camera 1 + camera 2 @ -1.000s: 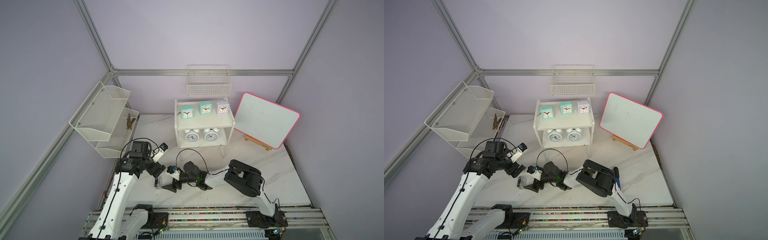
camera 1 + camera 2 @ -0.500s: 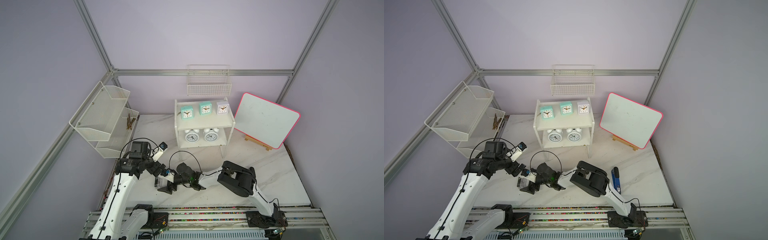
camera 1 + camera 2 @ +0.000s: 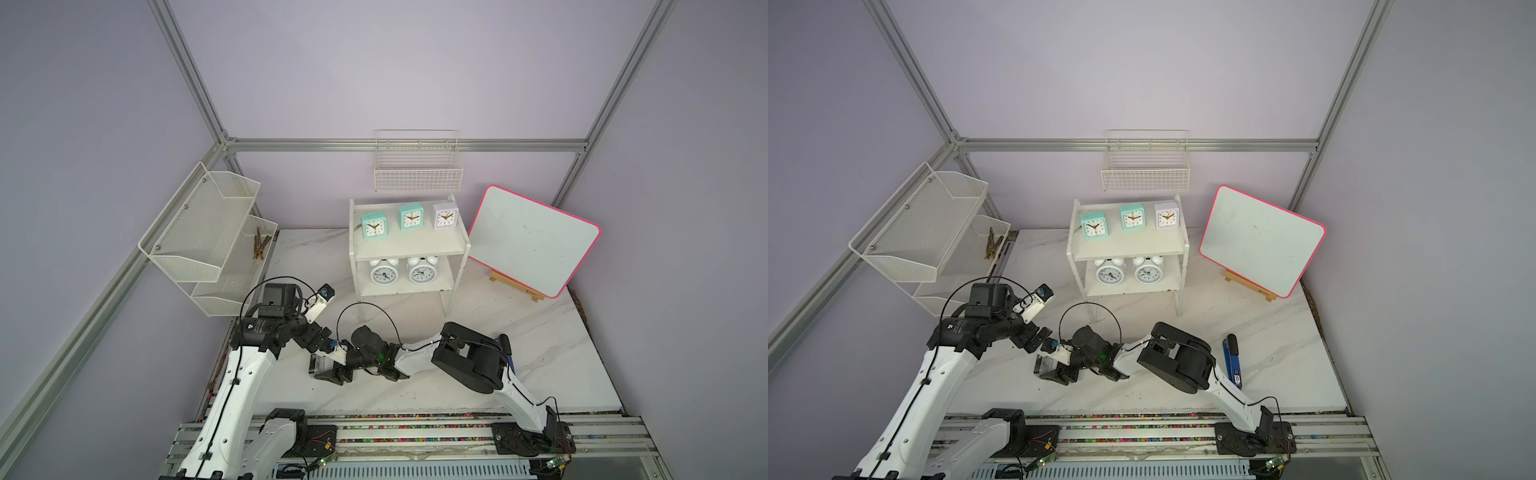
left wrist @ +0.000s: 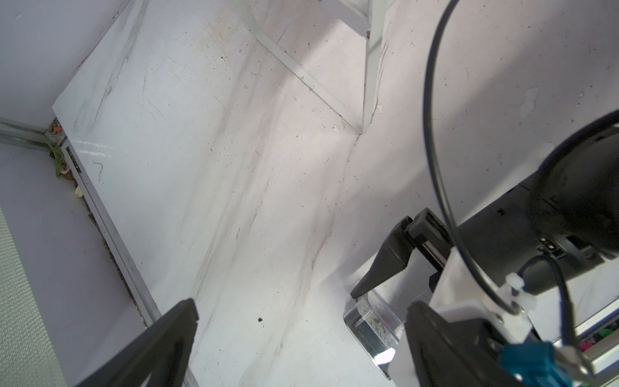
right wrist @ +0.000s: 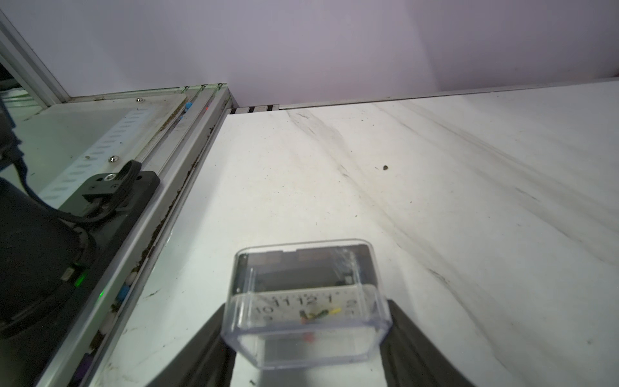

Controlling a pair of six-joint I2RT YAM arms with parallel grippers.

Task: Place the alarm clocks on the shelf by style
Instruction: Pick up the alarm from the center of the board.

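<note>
The step in hand looks like the pickup of the last piece. The clear clock stands on the table, lower centre-left in both top views, and the right hand is clamped on its two sides. The left hand hovers just beside it, spread wide and empty. The next move likely calls for a lift and a carry to the shelf, upper tier, by the square clocks.
</note>
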